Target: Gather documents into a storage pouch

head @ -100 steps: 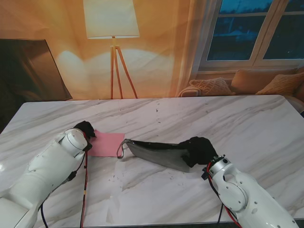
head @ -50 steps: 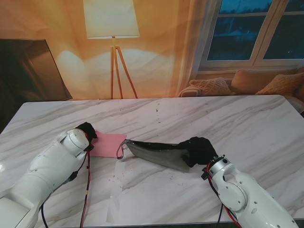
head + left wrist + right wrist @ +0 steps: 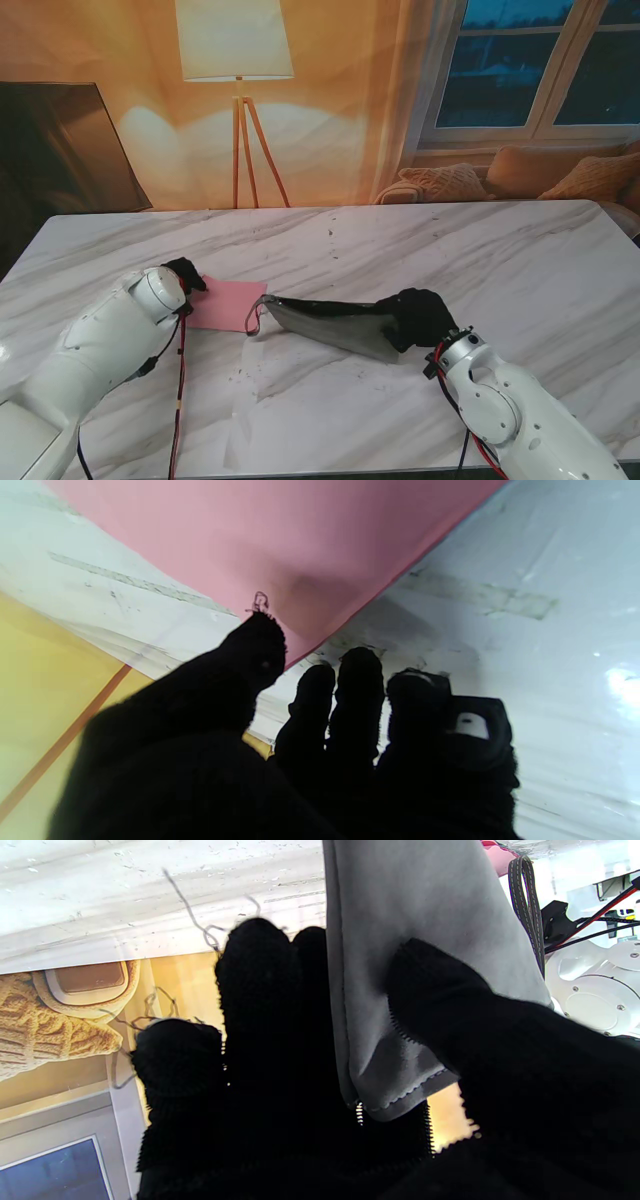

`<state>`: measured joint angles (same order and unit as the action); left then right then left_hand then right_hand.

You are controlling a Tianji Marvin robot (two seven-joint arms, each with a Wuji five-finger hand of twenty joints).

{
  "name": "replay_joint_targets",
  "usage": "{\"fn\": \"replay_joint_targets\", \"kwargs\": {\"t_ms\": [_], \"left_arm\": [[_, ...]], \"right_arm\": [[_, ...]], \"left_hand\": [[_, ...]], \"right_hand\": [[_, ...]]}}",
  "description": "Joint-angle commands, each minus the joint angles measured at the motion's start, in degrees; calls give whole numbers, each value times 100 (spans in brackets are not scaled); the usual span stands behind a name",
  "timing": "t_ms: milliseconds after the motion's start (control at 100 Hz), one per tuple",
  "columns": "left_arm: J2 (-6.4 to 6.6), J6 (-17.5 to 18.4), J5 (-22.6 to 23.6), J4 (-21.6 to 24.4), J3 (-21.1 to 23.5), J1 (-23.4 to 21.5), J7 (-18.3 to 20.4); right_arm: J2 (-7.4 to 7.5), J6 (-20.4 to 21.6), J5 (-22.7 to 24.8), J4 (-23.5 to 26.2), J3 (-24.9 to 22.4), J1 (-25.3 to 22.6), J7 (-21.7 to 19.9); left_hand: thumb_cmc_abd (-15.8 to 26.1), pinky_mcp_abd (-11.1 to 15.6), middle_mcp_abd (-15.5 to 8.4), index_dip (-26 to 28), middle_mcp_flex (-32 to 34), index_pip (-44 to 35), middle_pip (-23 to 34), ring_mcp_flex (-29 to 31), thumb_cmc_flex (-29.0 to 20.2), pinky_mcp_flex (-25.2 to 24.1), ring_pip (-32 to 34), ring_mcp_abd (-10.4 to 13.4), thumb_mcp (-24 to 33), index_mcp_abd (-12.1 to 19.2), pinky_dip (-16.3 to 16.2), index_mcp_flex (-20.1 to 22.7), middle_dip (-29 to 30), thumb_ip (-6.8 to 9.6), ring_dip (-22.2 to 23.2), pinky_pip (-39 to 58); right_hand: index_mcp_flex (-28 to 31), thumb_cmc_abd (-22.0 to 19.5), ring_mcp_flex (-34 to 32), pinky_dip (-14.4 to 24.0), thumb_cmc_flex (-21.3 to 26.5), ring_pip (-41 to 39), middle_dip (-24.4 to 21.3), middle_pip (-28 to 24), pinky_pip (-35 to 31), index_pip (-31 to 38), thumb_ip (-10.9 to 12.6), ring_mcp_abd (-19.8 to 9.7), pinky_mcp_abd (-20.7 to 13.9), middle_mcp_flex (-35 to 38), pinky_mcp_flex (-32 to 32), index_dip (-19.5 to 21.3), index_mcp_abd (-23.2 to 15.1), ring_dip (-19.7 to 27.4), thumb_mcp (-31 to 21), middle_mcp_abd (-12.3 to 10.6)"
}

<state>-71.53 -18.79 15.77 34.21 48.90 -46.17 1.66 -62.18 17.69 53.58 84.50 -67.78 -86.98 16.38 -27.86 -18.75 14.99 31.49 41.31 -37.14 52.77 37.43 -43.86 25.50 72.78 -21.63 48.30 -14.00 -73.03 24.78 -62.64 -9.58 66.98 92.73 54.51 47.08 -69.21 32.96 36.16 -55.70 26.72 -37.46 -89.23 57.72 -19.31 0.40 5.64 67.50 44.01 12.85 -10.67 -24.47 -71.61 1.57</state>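
From the stand camera, a marble table (image 3: 420, 250) fills the lower half of the view. The left hand (image 3: 183, 275), in a black glove, sits at about nine o'clock from the table's centre, its fingertips touching the far-left corner of a pink document (image 3: 227, 304) lying flat. At four o'clock from the document, the right hand (image 3: 415, 315) holds one end of a dark grey pouch (image 3: 330, 322); the pouch's other end, with a small loop strap (image 3: 256, 312), points at nine o'clock, just beside the paper's edge.

From the left wrist camera, the thumb (image 3: 255, 647) presses on the pink sheet's corner, which curls slightly off the marble. The four fingers lie close together beside the corner on the table; whether they are under the paper cannot be told.

From the right wrist camera, the thumb and fingers are clamped on the grey pouch's zippered corner.

The step in hand appears to be gripping the document. The next move probably calls for pinching that raised corner firmly, lifting the sheet, and steering it toward the pouch mouth, which must be held open.
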Motion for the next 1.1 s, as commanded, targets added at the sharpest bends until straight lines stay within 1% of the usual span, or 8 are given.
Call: {"fn": "replay_joint_targets", "kwargs": {"t_ms": [0,130,290,540,690,760,900,1090], "left_arm": [[-65,65,-38,-54,-9,74,94],[-138,147,-70,-267,-164,175,109],[-216,276,-145,-433,-223,232,83],[-312,301,-219,-544,-253,252,-8],[-484,300,-271,-810,-238,281,-324],[-568,331,-341,-932,-179,296,-421],[-724,415,-473,-1164,-33,332,-595],[-809,424,-652,-1197,213,297,-704]], "right_arm": [[-9,-44,16,-26,4,-18,-71],[-13,-54,1,-31,7,-13,-69],[-11,-47,4,-35,2,-14,-72],[-15,-48,-3,-49,10,-3,-52],[-16,-35,0,-56,14,-1,-35],[-15,-34,5,-57,14,-1,-34],[-15,-39,10,-59,18,2,-30],[-15,-47,1,-56,22,-3,-41]], "left_hand": [[-132,983,-51,-155,-258,51,202,285,132,281,516,-302,211,143,-223,250,-217,90,198,254],[-355,1150,-105,-233,-226,58,331,604,80,642,821,10,395,140,123,587,-325,-46,309,575],[-557,1207,-192,-230,-200,-220,380,667,-195,690,934,184,421,478,208,1065,-455,-186,377,618],[-877,1348,-284,-348,-100,-555,306,808,-702,902,1064,394,482,593,450,1174,-553,-316,369,753],[-921,1390,-290,-176,-238,-1489,141,696,-868,810,998,422,537,749,619,1032,-631,-323,336,735],[-866,1323,-238,-230,-390,-1876,-10,520,-905,584,857,363,511,853,507,991,-685,-301,394,552],[-734,1278,-173,-436,-653,-2013,-252,262,-1212,247,671,324,539,1001,311,1300,-711,-235,464,316],[-621,1197,-124,-794,-849,-1972,-505,22,-1579,-78,476,248,455,960,-29,1741,-766,-162,591,40]], "right_hand": [[43,-305,130,52,-30,-109,-13,-82,-135,292,204,-163,-67,-118,-25,98,-62,-74,-47,113],[43,-306,130,53,-30,-109,-13,-83,-137,292,203,-163,-68,-120,-25,98,-62,-73,-47,118],[39,-306,132,53,-30,-107,-14,-82,-137,290,204,-170,-68,-120,-25,97,-63,-72,-46,103],[40,-306,133,54,-26,-107,-14,-83,-138,291,204,-172,-68,-118,-26,97,-59,-72,-45,106],[41,-307,133,54,-28,-107,-14,-82,-139,293,203,-167,-70,-122,-25,99,-59,-73,-43,111],[41,-307,133,54,-25,-107,-14,-82,-140,292,205,-164,-73,-122,-24,98,-65,-73,-44,105],[41,-306,134,54,-21,-106,-16,-81,-140,292,206,-172,-74,-123,-24,98,-64,-72,-46,116],[42,-301,133,54,-20,-108,-15,-84,-140,293,206,-166,-74,-119,-24,98,-63,-72,-46,115]]}}
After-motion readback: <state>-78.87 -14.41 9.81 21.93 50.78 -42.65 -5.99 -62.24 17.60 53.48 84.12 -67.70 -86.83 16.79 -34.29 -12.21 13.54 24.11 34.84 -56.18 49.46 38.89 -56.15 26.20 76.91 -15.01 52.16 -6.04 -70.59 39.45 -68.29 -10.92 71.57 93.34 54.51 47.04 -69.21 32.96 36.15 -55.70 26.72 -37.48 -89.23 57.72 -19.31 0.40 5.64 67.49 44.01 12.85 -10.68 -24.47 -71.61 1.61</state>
